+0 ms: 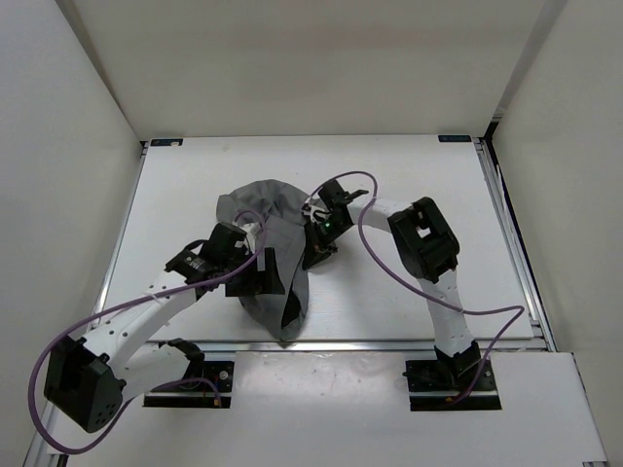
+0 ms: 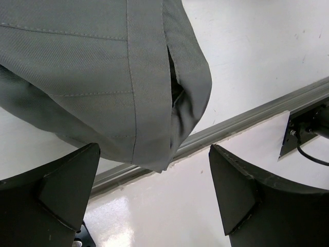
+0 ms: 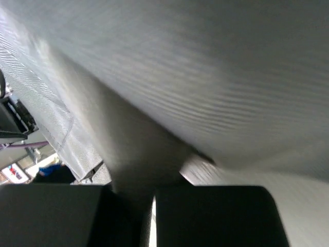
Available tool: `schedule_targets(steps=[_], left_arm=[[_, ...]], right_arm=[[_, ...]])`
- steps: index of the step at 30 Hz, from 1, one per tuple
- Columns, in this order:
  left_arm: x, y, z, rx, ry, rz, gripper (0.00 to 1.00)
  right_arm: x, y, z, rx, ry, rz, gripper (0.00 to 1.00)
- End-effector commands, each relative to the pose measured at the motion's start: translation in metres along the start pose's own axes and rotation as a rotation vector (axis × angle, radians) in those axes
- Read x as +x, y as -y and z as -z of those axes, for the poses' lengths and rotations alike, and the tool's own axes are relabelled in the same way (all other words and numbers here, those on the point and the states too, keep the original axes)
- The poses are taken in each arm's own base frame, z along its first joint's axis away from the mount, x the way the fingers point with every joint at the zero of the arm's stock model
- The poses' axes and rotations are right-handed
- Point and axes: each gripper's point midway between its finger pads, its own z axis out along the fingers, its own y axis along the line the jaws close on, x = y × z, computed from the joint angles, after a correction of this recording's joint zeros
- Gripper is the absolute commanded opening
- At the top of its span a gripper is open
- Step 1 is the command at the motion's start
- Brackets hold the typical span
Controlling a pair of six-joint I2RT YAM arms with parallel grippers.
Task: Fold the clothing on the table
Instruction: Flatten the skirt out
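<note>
The left pincer (image 2: 154,152) stood wide, its two dark fingers (image 2: 67,185) far apart and touching nothing. Just ahead of it was one end of the clothing (image 1: 268,209), a dark grey fold with stitched seams. The tip of that fold showed between the fingertips, clear of both. Beyond the tip ran the metal rail (image 2: 247,118) at the near edge of the white surface (image 1: 409,175).

The right pincer (image 3: 153,193) was closed tight, its fingers pressed together. A ridge of the grey cloth ran down into the seam between them, and cloth filled nearly everything ahead of it.

From above, the clothing lay bunched in the middle of the surface, between the two pincers. The left pincer was at its near left side and the right pincer at its right edge. A narrow tail of the cloth reached toward the near rail, just beside the left pincer.
</note>
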Motion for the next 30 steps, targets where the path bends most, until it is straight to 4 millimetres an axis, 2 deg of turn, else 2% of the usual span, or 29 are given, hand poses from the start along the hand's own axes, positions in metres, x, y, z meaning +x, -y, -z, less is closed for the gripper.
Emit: schedule_targets(steps=[1,2,4,5,6,7,8,10,11,12,13,15,17,18,19,20,21,22,23,24,25,26,27,28,30], left_arm=[[-0.006,0.013,0.001,0.045,0.020,-0.018,0.99],[-0.009,0.014,0.001,0.052,0.027,-0.023,0.98],[-0.006,0.012,-0.003,0.048,0.013,-0.022,0.99],[-0.007,0.014,-0.003,0.050,0.014,-0.027,0.99],[-0.008,0.015,-0.006,0.047,0.009,-0.036,0.99],[-0.006,0.016,-0.008,0.048,-0.002,-0.045,0.99],[-0.005,0.015,-0.012,0.048,-0.015,-0.039,0.98],[-0.008,0.021,-0.014,0.058,-0.006,-0.058,0.99],[-0.007,0.022,-0.018,0.058,-0.014,-0.070,0.98],[-0.007,0.024,-0.021,0.061,-0.022,-0.064,0.99],[-0.008,0.028,-0.020,0.068,-0.025,-0.069,0.99],[-0.009,0.030,-0.025,0.065,-0.032,-0.085,0.98],[-0.014,0.036,-0.027,0.070,-0.032,-0.107,0.99],[-0.011,0.036,-0.029,0.064,-0.048,-0.115,0.98],[-0.012,0.037,-0.032,0.060,-0.061,-0.123,0.99],[-0.012,0.038,-0.033,0.059,-0.066,-0.135,0.99],[-0.011,0.040,-0.034,0.063,-0.075,-0.138,0.99],[-0.013,0.043,-0.035,0.064,-0.073,-0.144,0.99],[-0.013,0.047,-0.035,0.073,-0.075,-0.150,0.99],[-0.013,0.050,-0.035,0.078,-0.074,-0.153,0.99],[-0.013,0.052,-0.034,0.085,-0.076,-0.152,0.99],[-0.015,0.051,-0.034,0.081,-0.068,-0.150,0.99],[-0.016,0.054,-0.032,0.091,-0.063,-0.139,0.99],[-0.016,0.051,-0.032,0.088,-0.066,-0.132,0.99],[-0.015,0.049,-0.031,0.089,-0.074,-0.135,0.99]], right_arm=[[-0.024,0.005,0.047,0.059,0.136,0.025,0.00],[-0.021,0.015,0.051,0.093,0.147,0.016,0.00],[-0.025,0.026,0.084,0.137,0.229,-0.009,0.00],[-0.016,0.038,0.088,0.171,0.229,-0.032,0.00],[-0.012,0.046,0.101,0.196,0.256,-0.049,0.01],[-0.012,0.049,0.116,0.205,0.295,-0.056,0.00],[-0.003,0.059,0.122,0.221,0.297,-0.084,0.00],[0.009,0.066,0.135,0.218,0.319,-0.122,0.04],[0.021,0.070,0.136,0.214,0.303,-0.134,0.21],[0.021,0.069,0.141,0.201,0.311,-0.145,0.32],[0.021,0.070,0.147,0.211,0.325,-0.143,0.35],[0.024,0.073,0.156,0.256,0.350,-0.126,0.51],[0.015,0.075,0.173,0.283,0.387,-0.096,0.58],[0.008,0.069,0.181,0.284,0.407,-0.080,0.57],[0.000,0.070,0.190,0.295,0.406,-0.065,0.57],[-0.005,0.078,0.190,0.299,0.398,-0.074,0.56],[-0.018,0.073,0.201,0.308,0.412,-0.044,0.56],[-0.029,0.077,0.207,0.322,0.415,-0.034,0.55],[-0.033,0.086,0.201,0.322,0.392,-0.040,0.55],[-0.045,0.087,0.201,0.338,0.382,-0.011,0.53],[-0.058,0.085,0.211,0.358,0.398,0.019,0.52],[-0.061,0.094,0.202,0.362,0.365,0.007,0.52],[-0.072,0.098,0.202,0.367,0.359,0.024,0.51],[-0.083,0.091,0.210,0.365,0.379,0.057,0.50],[-0.093,0.100,0.198,0.350,0.354,0.067,0.49]])
